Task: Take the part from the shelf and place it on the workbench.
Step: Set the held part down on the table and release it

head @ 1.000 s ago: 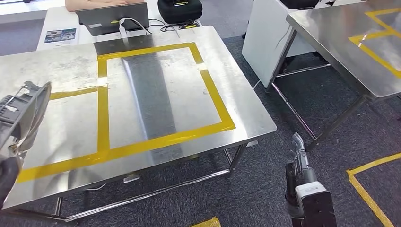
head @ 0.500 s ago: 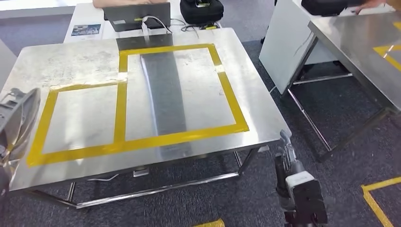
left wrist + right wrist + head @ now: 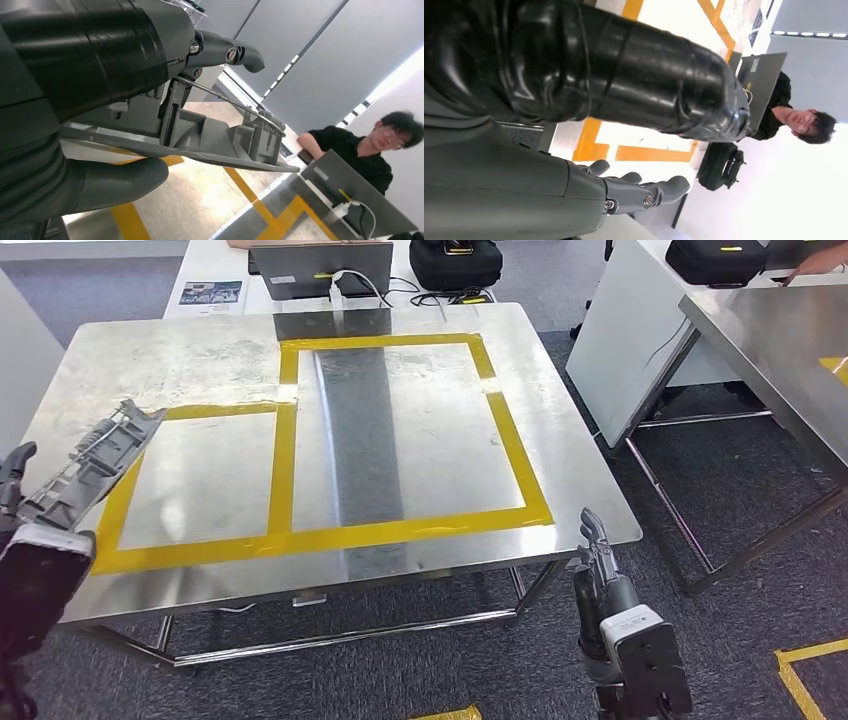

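Note:
The part [image 3: 92, 462] is a long grey moulded plastic piece with ribs, held up over the left edge of the steel workbench [image 3: 200, 360]. My left hand [image 3: 22, 505] grips its near end; in the left wrist view the part [image 3: 210, 137] lies between the thumb and the fingers [image 3: 225, 50]. It hangs left of the smaller yellow-taped rectangle [image 3: 200, 480], not touching the top. My right hand [image 3: 597, 565] hangs below the workbench's near right corner, fingers [image 3: 644, 192] loosely apart with nothing in them.
A laptop [image 3: 320, 258] and a black bag [image 3: 455, 262] sit on the white table beyond the workbench, with a person [image 3: 372, 150] seated there. A second steel table [image 3: 780, 340] stands to the right across a carpeted aisle.
The camera has swung left, so the workbench now sits more centred. The part in my left hand has tipped flatter and come further in over the workbench's left edge.

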`<control>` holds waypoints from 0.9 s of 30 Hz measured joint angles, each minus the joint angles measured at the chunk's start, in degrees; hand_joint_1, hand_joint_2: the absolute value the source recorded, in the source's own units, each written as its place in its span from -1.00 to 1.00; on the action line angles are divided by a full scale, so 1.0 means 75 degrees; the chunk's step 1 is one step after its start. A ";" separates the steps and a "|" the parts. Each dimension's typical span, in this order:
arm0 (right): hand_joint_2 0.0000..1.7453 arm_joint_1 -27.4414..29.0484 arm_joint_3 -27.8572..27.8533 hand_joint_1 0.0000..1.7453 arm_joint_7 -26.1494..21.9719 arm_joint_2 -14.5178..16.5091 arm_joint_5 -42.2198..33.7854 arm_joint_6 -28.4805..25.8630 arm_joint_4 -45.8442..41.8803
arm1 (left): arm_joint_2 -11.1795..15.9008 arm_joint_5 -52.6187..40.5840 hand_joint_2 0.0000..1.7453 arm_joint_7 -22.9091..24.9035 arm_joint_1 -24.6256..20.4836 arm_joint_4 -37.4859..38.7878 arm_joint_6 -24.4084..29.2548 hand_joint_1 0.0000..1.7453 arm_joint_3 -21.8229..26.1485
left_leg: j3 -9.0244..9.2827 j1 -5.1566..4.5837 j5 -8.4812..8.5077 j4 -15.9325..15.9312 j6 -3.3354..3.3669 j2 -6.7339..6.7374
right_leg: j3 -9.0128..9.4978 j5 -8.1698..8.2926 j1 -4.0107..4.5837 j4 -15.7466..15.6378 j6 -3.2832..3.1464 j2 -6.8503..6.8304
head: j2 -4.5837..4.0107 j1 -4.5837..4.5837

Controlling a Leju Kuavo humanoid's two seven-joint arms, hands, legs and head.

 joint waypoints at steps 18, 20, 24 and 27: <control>-1.00 -0.0540 0.0520 -1.00 -0.0653 0.0020 -0.0353 0.0400 0.0199 | -0.1249 -0.0464 1.00 0.0033 -0.3675 0.3734 -0.1092 1.00 -0.3151 | -0.0032 -0.0001 0.0049 -0.0006 0.0015 0.0057 | 0.0006 0.0041 -0.0005 0.0034 0.0144 0.0061 | 0.0000 -0.0077; -1.00 -0.0579 0.0574 -1.00 -0.0665 0.0033 -0.0323 0.0428 0.0197 | -0.1453 -0.0465 1.00 0.0037 -0.3948 0.4116 -0.1108 1.00 -0.3409 | -0.0048 -0.0003 0.0064 -0.0006 0.0017 0.0071 | 0.0036 0.0064 -0.0006 0.0039 0.0154 0.0079 | 0.0000 -0.0078; -1.00 -0.0594 0.0627 -1.00 -0.0698 0.0040 -0.0268 0.0443 0.0196 | -0.1682 -0.0501 1.00 0.0107 -0.4277 0.4644 -0.1266 1.00 -0.3749 | -0.0057 -0.0003 0.0068 -0.0006 0.0020 0.0079 | 0.0023 0.0071 -0.0005 0.0041 0.0154 0.0089 | 0.0000 -0.0088; -1.00 -0.0572 0.0644 -1.00 -0.0730 0.0040 -0.0085 0.0439 0.0123 | -0.1714 -0.0875 1.00 0.0191 -0.4448 0.4855 -0.1923 1.00 -0.3825 | -0.0060 -0.0003 0.0069 -0.0008 0.0020 0.0079 | 0.0021 0.0071 -0.0004 0.0046 0.0154 0.0088 | 0.0000 -0.0090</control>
